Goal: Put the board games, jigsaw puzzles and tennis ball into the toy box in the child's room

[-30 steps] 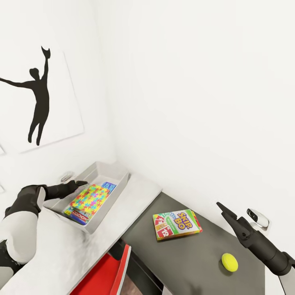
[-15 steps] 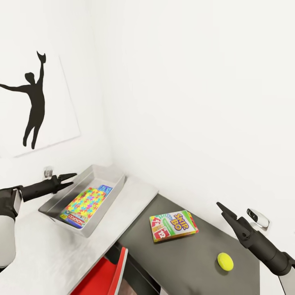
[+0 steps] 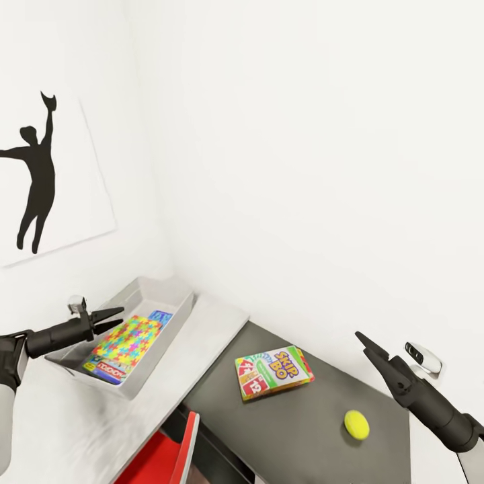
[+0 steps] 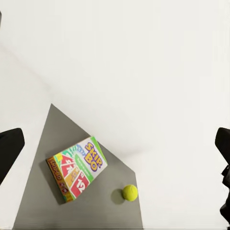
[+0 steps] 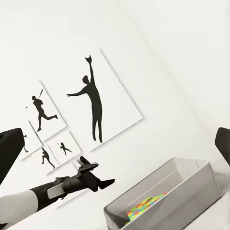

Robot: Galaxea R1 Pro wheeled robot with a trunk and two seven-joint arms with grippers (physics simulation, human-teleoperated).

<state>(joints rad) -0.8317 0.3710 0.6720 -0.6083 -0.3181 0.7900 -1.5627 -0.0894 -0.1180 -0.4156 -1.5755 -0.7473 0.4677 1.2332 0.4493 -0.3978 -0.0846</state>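
Observation:
The light-grey toy box [image 3: 156, 290] sits on the white-grey table [image 3: 202, 329] in the room's corner. A colourful jigsaw puzzle [image 3: 128, 339] lies in it on top of a board game [image 3: 102, 369]. My left gripper [image 3: 117, 314] hovers open and empty above the box's left rim. A Skip-Bo board game [image 3: 273, 372] and the yellow tennis ball [image 3: 356, 425] lie on the lower dark-grey side unit [image 3: 302, 430]. My right gripper [image 3: 366, 343] is open and empty, raised beyond the ball. The left wrist view looks at the Skip-Bo game [image 4: 77, 167] and ball [image 4: 130, 192].
A red chair [image 3: 168, 450] stands tucked against the table's front. White walls close the corner behind the table and unit. Black silhouette pictures [image 3: 33, 175] hang on the left wall. The right wrist view takes in the toy box [image 5: 191, 179] and my left gripper [image 5: 103, 182].
My left gripper has drawn back out of the toy box and risen above its left rim. The head view has panned, sliding everything leftward. The right arm has not moved.

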